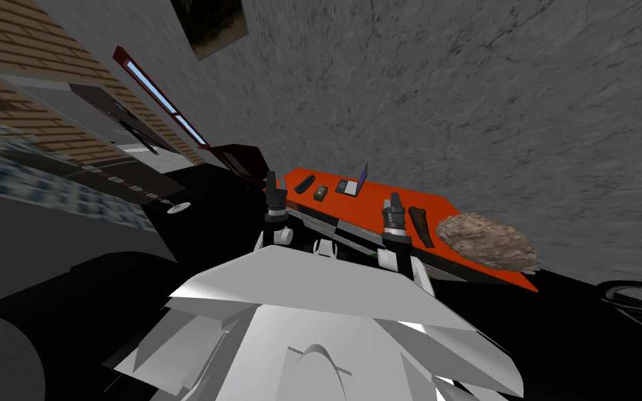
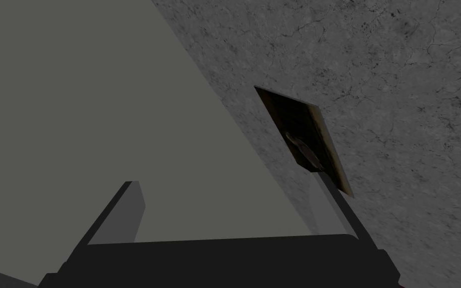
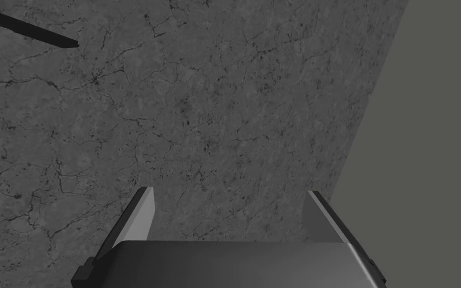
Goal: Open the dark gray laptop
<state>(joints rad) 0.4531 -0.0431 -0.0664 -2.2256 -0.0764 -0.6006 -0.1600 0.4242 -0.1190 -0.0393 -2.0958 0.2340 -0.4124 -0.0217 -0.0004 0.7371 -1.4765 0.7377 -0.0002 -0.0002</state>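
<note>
Open desk (image 1: 365, 205) surface is left between the left pincer (image 1: 271, 181) and the right pincer (image 1: 395, 200), both spread, closed off beyond them by a black bar (image 1: 303, 184), a green box (image 1: 320, 193) and the laptop (image 1: 352, 184), while a dark stick (image 1: 420, 226) and a brown lump (image 1: 488, 241) are set outside the right pincer.

The wheel (image 1: 641, 303) is cropped; the greenish item (image 1: 320, 193) beside the laptop (image 1: 351, 184) is too small to name.

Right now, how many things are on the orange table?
5: black bar, olive box, laptop at left end; dark stick, brown lump at right; more may be hidden.
</note>
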